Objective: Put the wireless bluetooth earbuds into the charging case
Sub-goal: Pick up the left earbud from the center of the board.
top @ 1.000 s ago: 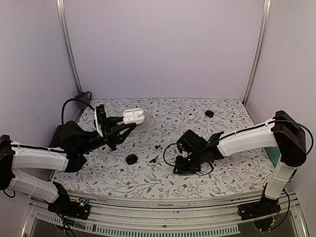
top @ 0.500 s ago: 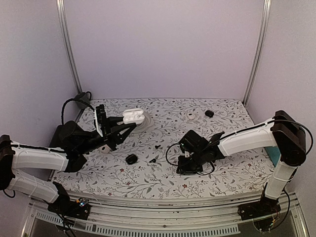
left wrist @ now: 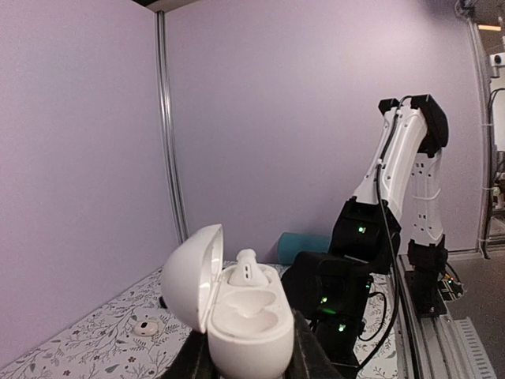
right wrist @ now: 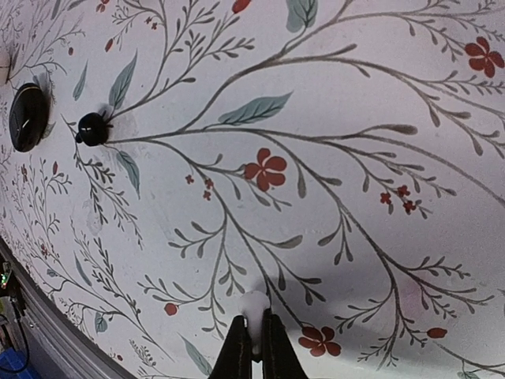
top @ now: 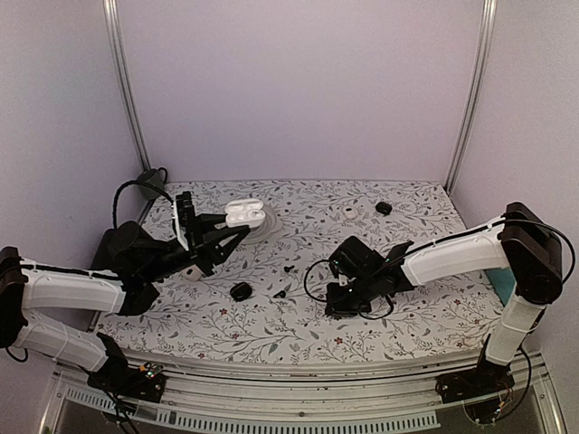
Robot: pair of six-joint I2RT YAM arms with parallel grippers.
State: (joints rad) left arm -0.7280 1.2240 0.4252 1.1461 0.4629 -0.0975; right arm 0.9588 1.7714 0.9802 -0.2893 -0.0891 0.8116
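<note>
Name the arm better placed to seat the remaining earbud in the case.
Right, most likely. The right gripper is shut on the loose earbud at the table, while the left gripper holds the open charging case, one socket empty, facing up.

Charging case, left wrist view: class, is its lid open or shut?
Open. The rounded white plastic charging case has its lid tilted back, showing one white earbud seated and one socket empty.

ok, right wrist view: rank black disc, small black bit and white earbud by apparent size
1. black disc
2-3. small black bit and white earbud look alike; right gripper hides part of it.
</note>
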